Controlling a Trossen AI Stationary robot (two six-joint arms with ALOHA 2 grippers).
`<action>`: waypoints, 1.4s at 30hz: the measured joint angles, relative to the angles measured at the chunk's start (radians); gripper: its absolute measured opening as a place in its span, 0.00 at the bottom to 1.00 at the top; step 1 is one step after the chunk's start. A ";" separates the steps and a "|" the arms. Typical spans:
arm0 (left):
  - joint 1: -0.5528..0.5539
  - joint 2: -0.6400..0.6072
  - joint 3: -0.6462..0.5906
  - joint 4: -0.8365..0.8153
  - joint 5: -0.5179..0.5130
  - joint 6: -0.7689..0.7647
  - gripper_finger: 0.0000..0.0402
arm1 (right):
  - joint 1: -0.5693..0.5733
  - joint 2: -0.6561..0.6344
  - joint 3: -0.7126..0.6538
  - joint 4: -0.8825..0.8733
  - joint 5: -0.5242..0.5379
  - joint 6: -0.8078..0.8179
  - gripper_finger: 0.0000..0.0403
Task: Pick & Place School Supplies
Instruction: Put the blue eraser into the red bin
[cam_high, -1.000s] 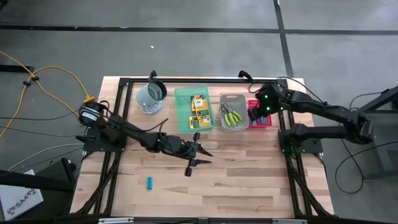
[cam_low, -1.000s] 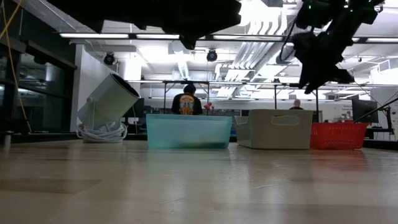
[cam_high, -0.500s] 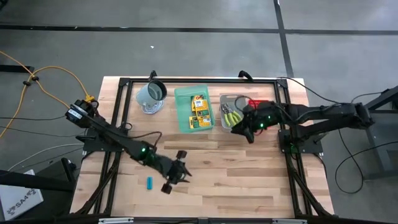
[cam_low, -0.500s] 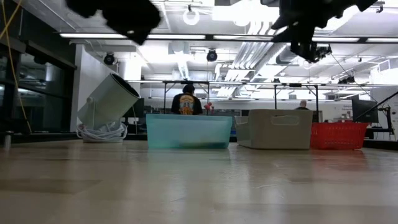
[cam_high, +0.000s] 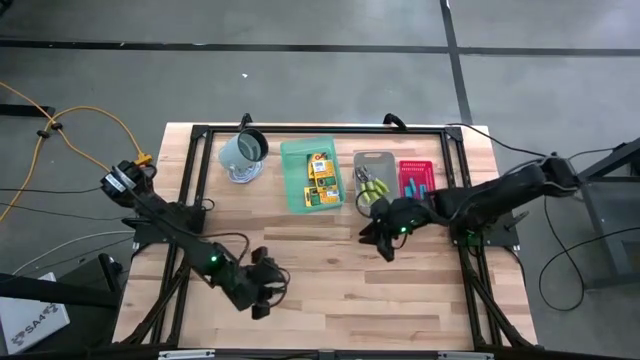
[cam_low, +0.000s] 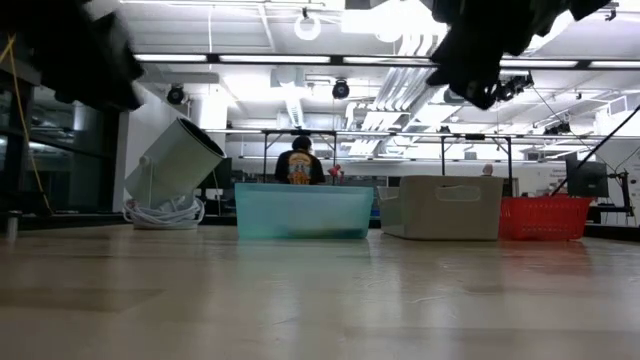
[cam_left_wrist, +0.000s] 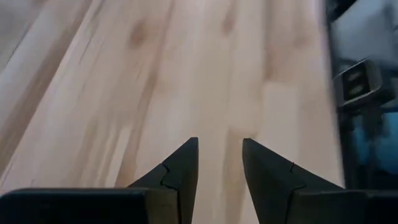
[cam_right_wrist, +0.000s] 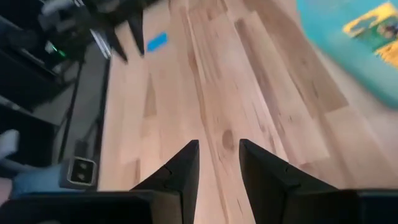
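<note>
My left gripper (cam_high: 262, 292) is open and empty, low over the table's near left part. A cyan-blue piece (cam_right_wrist: 157, 41) lies on the wood beside its fingers; the arm hides it in the high view. My right gripper (cam_high: 385, 242) is open and empty above the table's middle right. Yellow-orange boxes (cam_high: 320, 175) lie in the green tray (cam_high: 295, 190). Two yellow-green-handled tools (cam_high: 372, 188) lie in the grey tray (cam_high: 388, 160). Several cyan pieces lie in the red tray (cam_high: 415, 166).
A grey-green mug (cam_high: 243, 152) leans on a white coil at the far left. The three trays stand in a row along the far edge, also seen in the low view (cam_low: 303, 210). Bare wood lies between the two grippers. A person (cam_low: 299, 165) sits far behind the table.
My left gripper has swung from the table's middle toward the near left and down, ending at the cyan piece. My right gripper has left the red tray and gone toward the table's left and near edge, ending in front of the grey tray.
</note>
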 joint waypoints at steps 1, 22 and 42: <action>-0.009 -0.004 0.000 -0.045 -0.004 -0.049 0.30 | 0.005 0.020 0.000 0.010 -0.001 0.000 0.26; -0.068 -0.012 0.000 -0.500 0.267 -0.896 0.30 | 0.019 0.259 0.000 0.216 -0.109 -0.053 0.26; 0.033 -0.012 0.000 -0.418 0.559 -0.502 0.23 | 0.020 0.259 0.000 0.228 -0.116 -0.159 0.26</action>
